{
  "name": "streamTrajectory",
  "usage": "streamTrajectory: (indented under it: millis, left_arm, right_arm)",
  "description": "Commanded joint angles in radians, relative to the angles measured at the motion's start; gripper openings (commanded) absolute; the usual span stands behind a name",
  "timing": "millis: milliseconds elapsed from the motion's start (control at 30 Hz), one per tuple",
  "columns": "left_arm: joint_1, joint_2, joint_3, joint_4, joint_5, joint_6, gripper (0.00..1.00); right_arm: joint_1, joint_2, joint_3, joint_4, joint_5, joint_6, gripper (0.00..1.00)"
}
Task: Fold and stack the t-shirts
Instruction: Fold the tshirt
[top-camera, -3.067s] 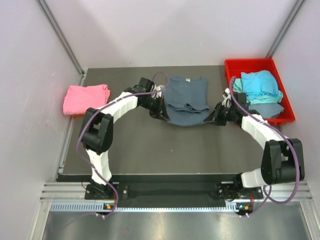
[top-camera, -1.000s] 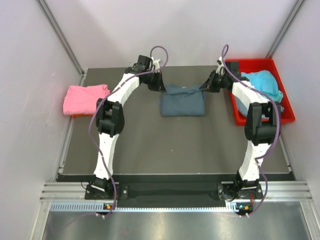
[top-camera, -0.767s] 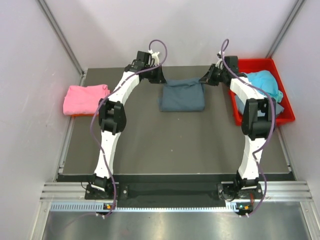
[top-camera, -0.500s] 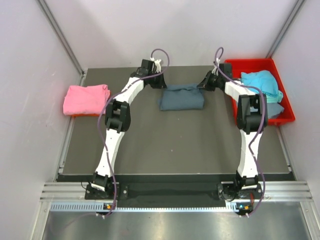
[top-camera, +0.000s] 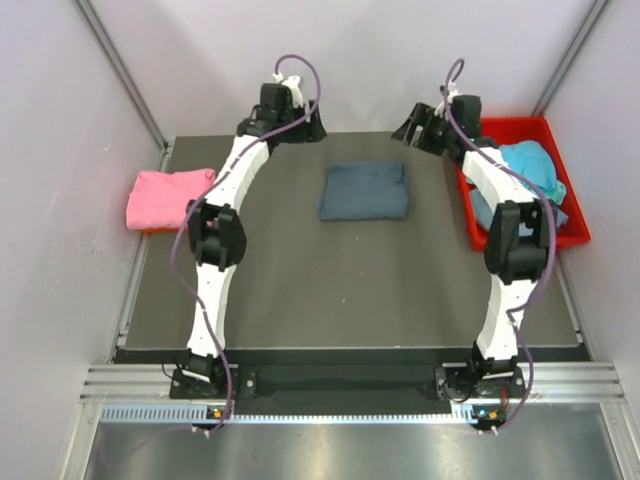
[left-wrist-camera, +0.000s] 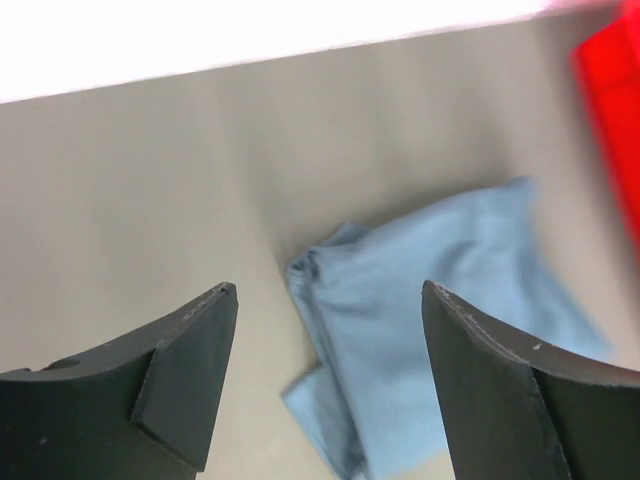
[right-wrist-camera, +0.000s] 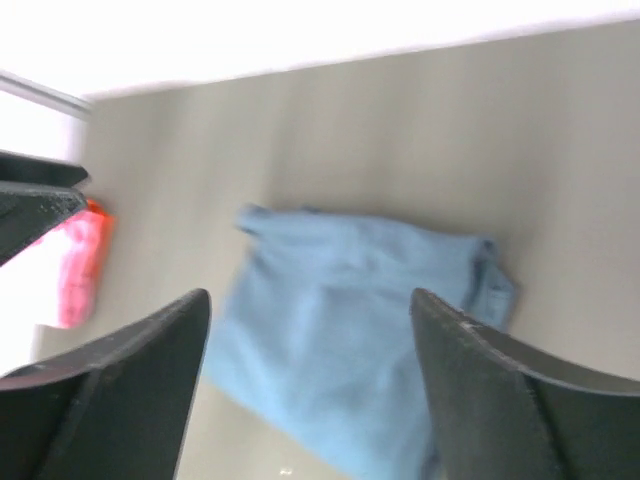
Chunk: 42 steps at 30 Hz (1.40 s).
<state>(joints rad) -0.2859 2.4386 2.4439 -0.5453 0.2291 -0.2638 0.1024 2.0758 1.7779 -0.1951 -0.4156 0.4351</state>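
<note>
A slate blue-grey t-shirt (top-camera: 363, 190) lies folded in a rectangle at the far middle of the table, and shows below both wrists (left-wrist-camera: 430, 350) (right-wrist-camera: 340, 340). My left gripper (top-camera: 303, 128) (left-wrist-camera: 329, 290) hangs open above and behind its far-left corner, holding nothing. At the far-right corner my right gripper (top-camera: 415, 126) (right-wrist-camera: 310, 295) is likewise open, raised and empty. A folded pink t-shirt (top-camera: 170, 197) (right-wrist-camera: 78, 270) rests at the left edge. A turquoise t-shirt (top-camera: 525, 165) lies crumpled in the red bin, over another blue-grey one (top-camera: 547, 217).
The red plastic bin (top-camera: 515, 127) (left-wrist-camera: 612, 90) stands at the far right of the dark table (top-camera: 300, 290). White walls close in the back and both sides. Both arms stretch up along the table's sides to its far edge.
Both grippers carried the blue-grey shirt's edge to the far side, folding it, then opened, let go and rose away from it. The shirt stays folded.
</note>
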Motion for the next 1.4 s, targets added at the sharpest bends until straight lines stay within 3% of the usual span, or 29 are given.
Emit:
streamTrajectory:
  millis: [0, 200, 500, 1067, 1367]
  left_arm:
    - [0.05, -0.166, -0.127, -0.028, 0.106, -0.044, 0.79]
    - [0.123, -0.259, -0.437, -0.039, 0.367, -0.155, 0.79]
    - [0.16, -0.251, -0.605, 0.021, 0.539, -0.262, 0.77]
    - [0.114, -0.053, -0.537, 0.07, 0.527, -0.307, 0.78]
    - [0.034, 0.046, -0.476, 0.085, 0.521, -0.31, 0.78]
  right_arm:
    - [-0.003, -0.115, -0.055, 0.042, -0.074, 0.059, 0.79]
    - [0.002, -0.112, -0.219, 0.115, -0.198, 0.155, 0.69]
    - [0.02, -0.08, -0.296, 0.169, -0.239, 0.191, 0.61]
    - [0.034, 0.062, -0.273, 0.118, -0.204, 0.103, 0.61]
    - [0.037, 0.095, -0.285, 0.114, -0.184, 0.076, 0.62]
